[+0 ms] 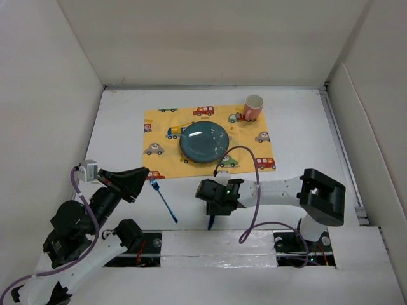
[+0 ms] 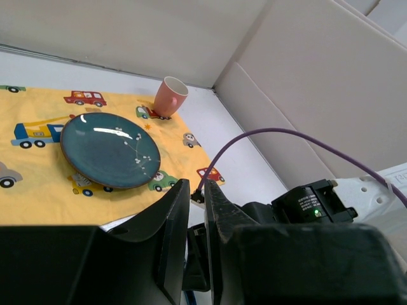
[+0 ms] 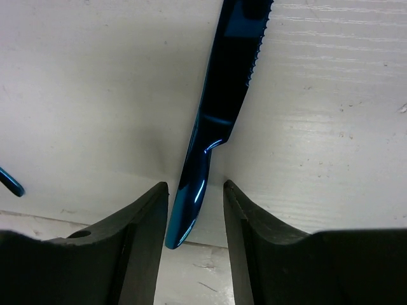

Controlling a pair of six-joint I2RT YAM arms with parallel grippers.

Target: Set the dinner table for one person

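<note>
Both empty: right jaws half-open astride blue knife (image 3: 222, 95); left jaws near-closed. Knife pickup; next clamp, carry beside plate (image 1: 205, 142).

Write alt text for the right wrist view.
A shiny blue knife with a serrated edge lies on the white dinner table, its handle end between the right gripper's two dark fingers, which stand open on either side.

Yellow car-printed cloth (image 1: 173, 159), teal plate (image 1: 205, 142), pink cup (image 1: 253, 107), blue knife (image 3: 219, 108)
</note>
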